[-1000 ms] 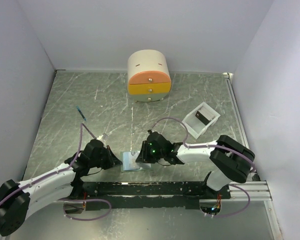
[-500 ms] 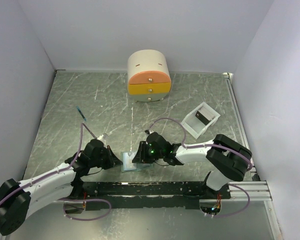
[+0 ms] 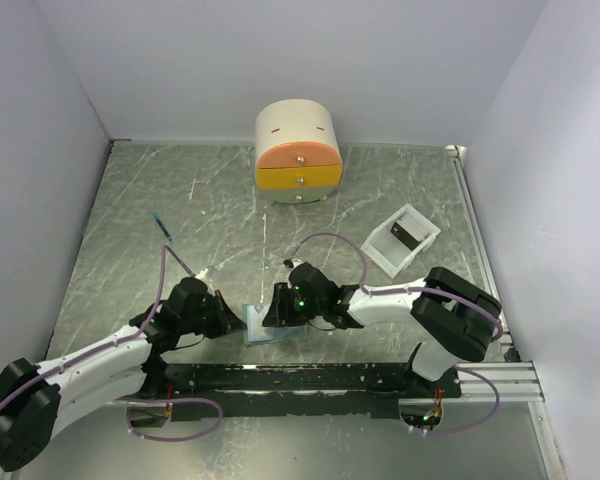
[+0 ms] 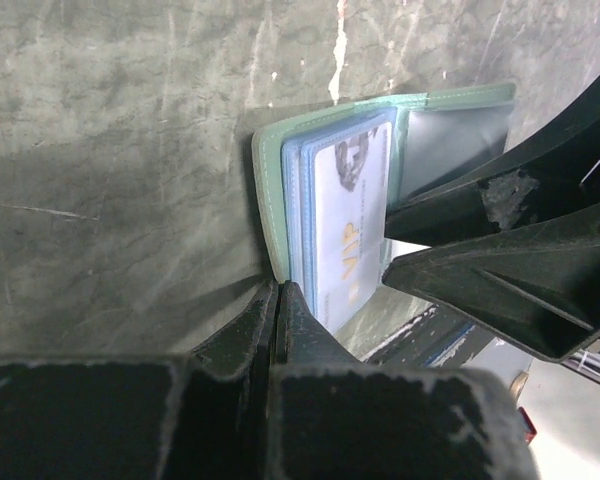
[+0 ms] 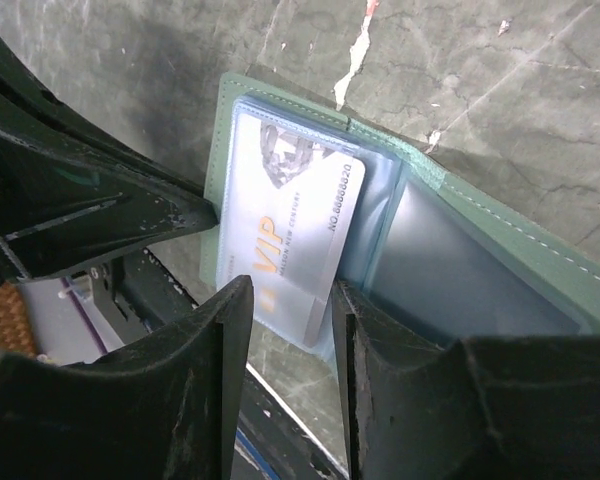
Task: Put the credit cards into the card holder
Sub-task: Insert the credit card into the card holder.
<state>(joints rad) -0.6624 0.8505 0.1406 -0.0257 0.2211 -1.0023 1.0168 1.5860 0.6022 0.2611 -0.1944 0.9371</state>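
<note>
1. Table (image 3: 130, 200): grey-green marbled surface, walled on three sides.

2. Card holder (image 5: 385, 215): lies open and flat on the 6 o'clock side of the table, slightly toward 7 o'clock, between the two hands. Green cover is underneath and pale blue translucent pockets face up.

3. Silver card (image 5: 295, 230): pale, marked "VIP" in gold lettering. It sits part-way inside the pocket on the page nearer the left arm. One long edge protrudes past the pocket mouth, toward the right wrist camera.

4. Left hand (image 4: 277, 290): reaches the holder from its 9 o'clock side in the overhead view. Fingers are pressed together with no gap between them. The tips rest at the outer edge of the cover, partway along the side of the page that carries the card. Whether they nip the cover or only bear on it cannot be told.

5. Right hand (image 5: 292, 290): reaches the holder from its 3 o'clock side. Fingers stand apart, one on each side of the card's protruding edge. Contact with the card's edges cannot be confirmed.

6. White tray (image 3: 420, 232): at 3 o'clock, well apart from the holder. One dark card (image 3: 407, 236) lies inside it.

7. Drawer box (image 3: 298, 150): round, cream and orange, at 12 o'clock against the back wall.

8. Thin blue stick (image 3: 161, 224): lies at 10 o'clock, clear of both arms.
</note>
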